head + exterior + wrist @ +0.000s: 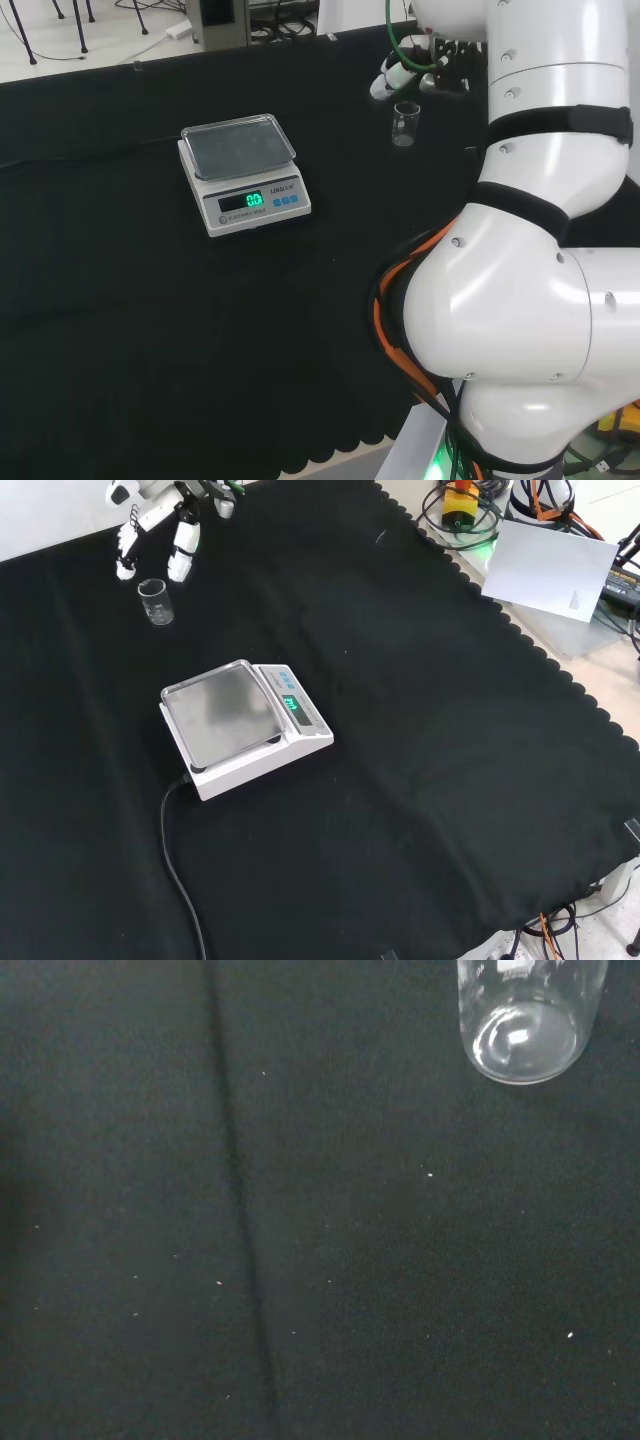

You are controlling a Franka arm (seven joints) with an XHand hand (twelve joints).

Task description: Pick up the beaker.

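The hand point(160, 520) hung above the desk point(420, 780) with its fingers point(183, 552) spread and pointing down, holding nothing; in the front view the fingertips stood just above and to either side of the beaker point(154, 602) without touching it. In the head view the hand point(410, 70) sat just beyond the beaker point(405, 124), partly hidden by the arm's white links point(540, 300). The beaker was small, of clear glass, upright on the black cloth, and looked empty; the wrist view showed its round base point(525, 1030) resting on the cloth, with a long crease point(240, 1220) in the fabric running well to one side of it. Relative to the beaker, a white scale point(245, 730) with a grey metal pan and a lit green display stood well apart: nearer the camera and to the right in the front view, to the left in the head view point(243, 172). A black cable point(175, 860) ran from the scale towards the near edge of the desk in the front view.
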